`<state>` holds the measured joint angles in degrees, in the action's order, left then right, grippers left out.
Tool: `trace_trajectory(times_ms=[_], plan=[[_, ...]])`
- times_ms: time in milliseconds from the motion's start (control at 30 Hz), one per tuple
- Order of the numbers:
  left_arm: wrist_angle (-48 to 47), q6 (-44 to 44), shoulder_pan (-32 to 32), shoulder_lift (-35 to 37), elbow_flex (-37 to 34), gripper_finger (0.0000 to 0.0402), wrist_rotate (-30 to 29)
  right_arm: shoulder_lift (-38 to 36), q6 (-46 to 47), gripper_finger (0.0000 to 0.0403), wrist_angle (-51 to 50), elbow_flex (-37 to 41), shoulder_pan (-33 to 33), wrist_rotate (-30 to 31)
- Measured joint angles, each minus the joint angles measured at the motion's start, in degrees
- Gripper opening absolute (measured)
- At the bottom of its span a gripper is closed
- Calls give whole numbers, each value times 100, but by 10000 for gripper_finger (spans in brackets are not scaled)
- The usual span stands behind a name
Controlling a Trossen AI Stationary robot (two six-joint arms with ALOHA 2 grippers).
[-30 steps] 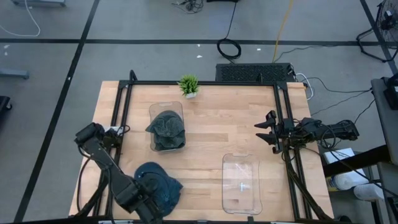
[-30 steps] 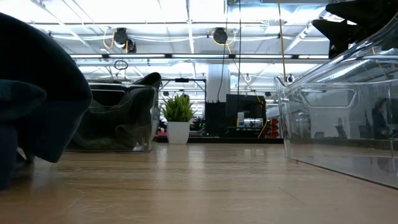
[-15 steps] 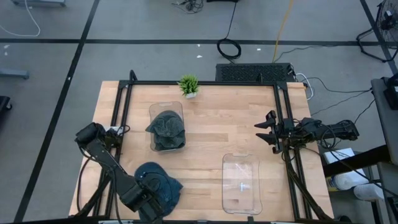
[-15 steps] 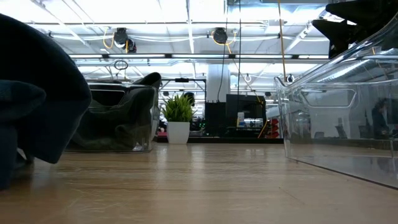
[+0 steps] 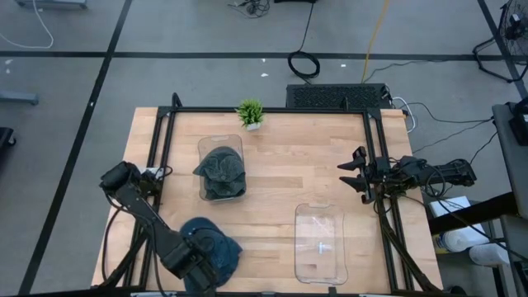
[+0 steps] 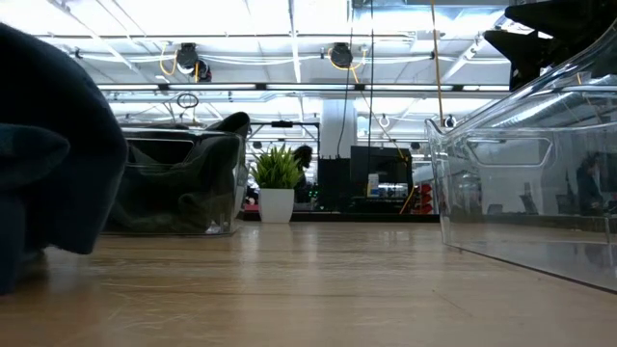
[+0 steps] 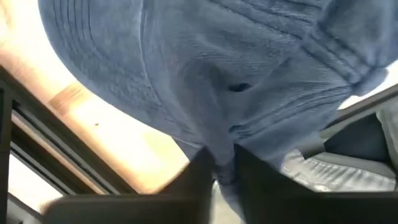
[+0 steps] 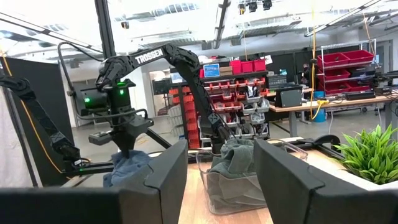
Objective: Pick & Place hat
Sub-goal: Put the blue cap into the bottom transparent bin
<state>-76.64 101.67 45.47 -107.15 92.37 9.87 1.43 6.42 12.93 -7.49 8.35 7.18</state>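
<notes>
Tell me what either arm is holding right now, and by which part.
The left gripper has its jaws pinched on a fold of the blue fabric hat, apparently at its edge, at the table's front left. The right gripper holds nothing.

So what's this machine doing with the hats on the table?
The left end effector has pinched the fabric of a blue hat lying at the near left corner of the wooden table. A second, darker hat already sits in a clear bin toward the back, near a small potted plant. Another clear bin at the near right holds no hat. The right end effector waits, open, at the table's right edge.
</notes>
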Motion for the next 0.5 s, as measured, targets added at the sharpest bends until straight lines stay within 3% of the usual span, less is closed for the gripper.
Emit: trace_trajectory(times_ms=[167, 333, 500], plan=[[-81, -150, -28, 83, 333, 11, -42, 0, 0, 171, 0, 0, 0, 0], [-1017, -241, -51, 80, 1162, 7, -227, -1, -19, 171, 2, 0, 1, 2], [-1318, -561, -120, 174, 2010, 6, -1117, 0, -78, 171, 4, 0, -1, 2]])
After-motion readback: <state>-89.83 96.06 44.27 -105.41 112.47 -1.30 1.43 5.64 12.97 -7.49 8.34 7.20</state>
